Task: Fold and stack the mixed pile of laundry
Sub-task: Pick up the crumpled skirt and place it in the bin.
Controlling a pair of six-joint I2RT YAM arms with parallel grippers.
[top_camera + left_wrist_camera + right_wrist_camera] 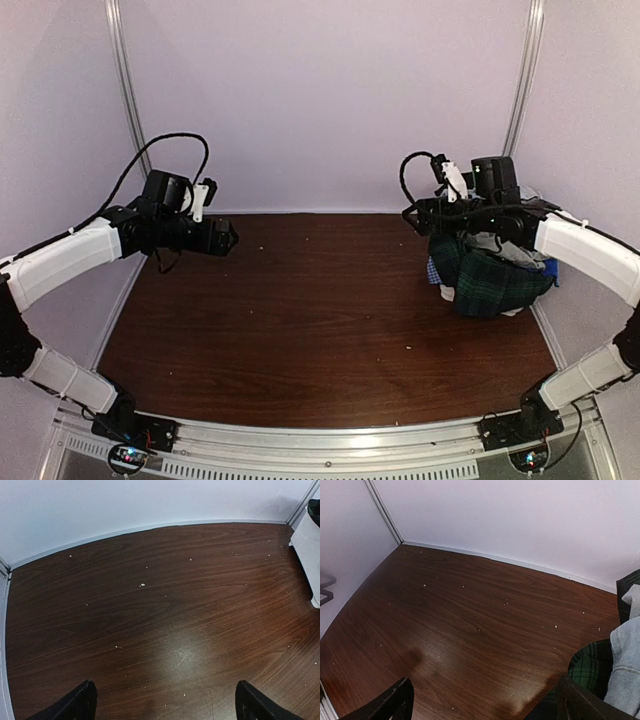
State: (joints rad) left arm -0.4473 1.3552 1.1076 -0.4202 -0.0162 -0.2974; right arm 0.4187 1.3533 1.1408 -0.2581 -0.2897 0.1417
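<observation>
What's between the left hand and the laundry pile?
Only bare tabletop with pale specks separates left hand and laundry pile, seen in the top view.

Laundry pile (490, 282) on table (320, 320) at right, right tool (422, 216) above it, left tool (229, 238) opposite.

Lighting: soft, even, from overhead; walls (320, 100) tinted faint violet.
Glare: dull pale patch at the centre of the surface (180, 655).
Shadows: faint, soft-edged.
Distortion: the surface's far edge bows in the wrist views.
Focus: slightly soft.
</observation>
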